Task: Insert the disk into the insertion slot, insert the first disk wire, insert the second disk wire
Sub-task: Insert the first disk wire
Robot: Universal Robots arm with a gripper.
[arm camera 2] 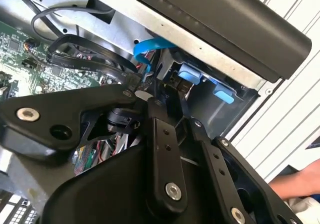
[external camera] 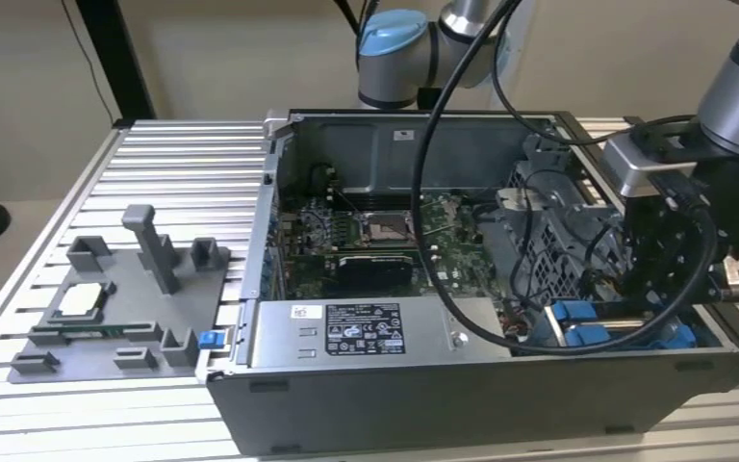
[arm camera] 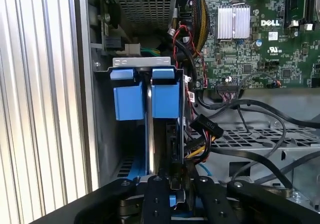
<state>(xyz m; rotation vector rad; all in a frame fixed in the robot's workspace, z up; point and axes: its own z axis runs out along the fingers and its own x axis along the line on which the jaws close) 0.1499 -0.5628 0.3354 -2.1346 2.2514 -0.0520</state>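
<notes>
The disk stands on edge in the insertion slot at the case's front corner on the exterior view's right. Its blue frame (arm camera: 165, 101) (external camera: 573, 323) (arm camera 2: 190, 75) shows there, beside a second blue frame (arm camera: 123, 99). My black gripper (external camera: 646, 289) (arm camera: 172, 181) (arm camera 2: 150, 91) reaches down into that bay at the disk's end. Its fingers (arm camera: 156, 196) stand open. A flat blue disk wire (arm camera 2: 150, 46) loops down to the fingertips. A black wire bundle with yellow and red leads (arm camera: 200, 134) lies right beside the disk.
The open case (external camera: 472, 371) lies on a slatted metal table (external camera: 177, 164). Motherboard (external camera: 383, 236), grey labelled power-supply box (external camera: 363, 332) and drive cage (external camera: 562, 231) crowd the inside. A grey fixture tray (external camera: 113, 308) lies at the exterior view's left. A person's arm (arm camera 2: 295, 184) is nearby.
</notes>
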